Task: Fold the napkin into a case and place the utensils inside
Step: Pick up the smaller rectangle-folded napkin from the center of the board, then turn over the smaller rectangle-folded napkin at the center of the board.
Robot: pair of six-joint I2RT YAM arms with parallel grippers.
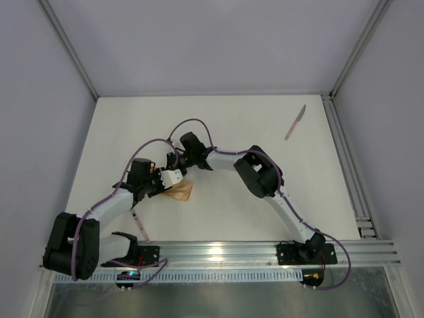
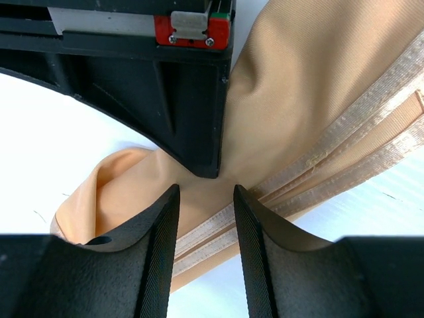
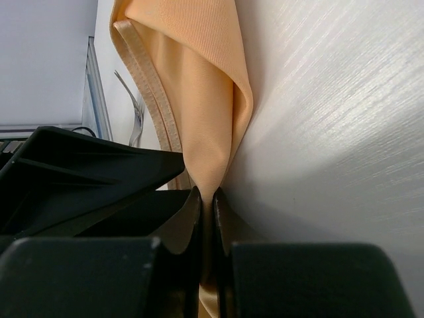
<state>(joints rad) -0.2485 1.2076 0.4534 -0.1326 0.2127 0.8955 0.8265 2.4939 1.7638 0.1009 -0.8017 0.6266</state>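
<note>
Left of the middle of the white tabletop [image 1: 232, 126], from above: two arms bent inward, wrists crowded together. Up from the near left corner the left arm [image 1: 109, 205], forearm angled right; up from the near right the right arm [image 1: 288, 209], elbow bent sharply, then folded back leftward. Beneath the wrists, one peach-orange napkin [image 1: 183, 193], bunched, only a corner showing. One knife [image 1: 295, 122] well apart at the far right, blade toward the far edge; one fork [image 1: 141, 228] beside the left arm (thin, hard to make out). Grey walls [image 1: 199, 46] on three sides, an aluminium rail [image 1: 225, 252] along the near edge.

Through the left wrist camera: left pincer [image 2: 205, 218] with fingers apart, hemmed folds of the napkin lying across the gap, not pinched. Just beyond, the black body of the other arm's wrist standing against the cloth.

Through the right wrist camera: right pincer [image 3: 207, 199] with fingers together, clamped on a raised fold of the napkin, cloth rising from the tips beside the white tabletop. Fork tines faint behind the hem, at left.
</note>
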